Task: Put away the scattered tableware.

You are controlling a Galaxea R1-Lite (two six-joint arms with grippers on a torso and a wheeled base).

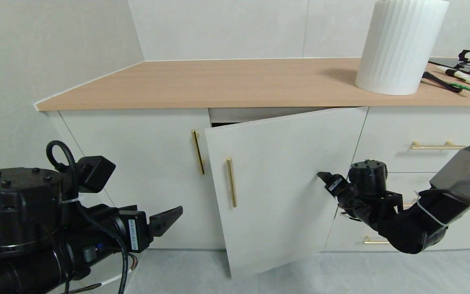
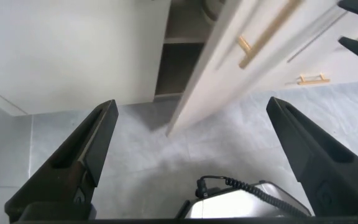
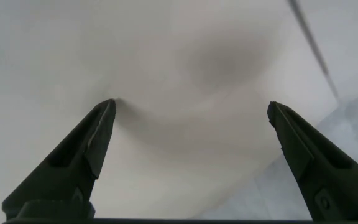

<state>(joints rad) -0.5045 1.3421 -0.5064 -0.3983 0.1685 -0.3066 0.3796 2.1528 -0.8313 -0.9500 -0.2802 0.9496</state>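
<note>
- My left hand (image 2: 191,155) sits low at the robot's left, in front of the closed left cabinet door (image 1: 137,171). Its fingers (image 2: 86,155) are spread wide with nothing between them.
- Past those fingers I see the grey floor (image 2: 142,149), the bottom edge of the half-open door (image 1: 276,183) and a shelf (image 2: 182,40) inside the dark cabinet behind it.
- My right hand (image 1: 327,177) is at the robot's right, pointing at the face of the half-open door near its hinge side. It is also spread and holds nothing.
- In the right wrist view, one fingertip (image 3: 107,109) is right up against the white door panel. I cannot tell whether it actually touches.
- The half-open door swings out toward me with a gold bar handle (image 1: 231,182) near its free edge. The closed door has a matching handle just beside it.
- The utensils (image 1: 443,83) lie on the wooden surface (image 1: 218,83) at its far right end, well apart from both hands. They include black-handled pieces and a pale one with green marks.
- A tall white ribbed container (image 1: 400,45) stands on the surface just beside the utensils.
- Drawers (image 1: 422,126) with gold handles sit below that end of the surface.
</note>
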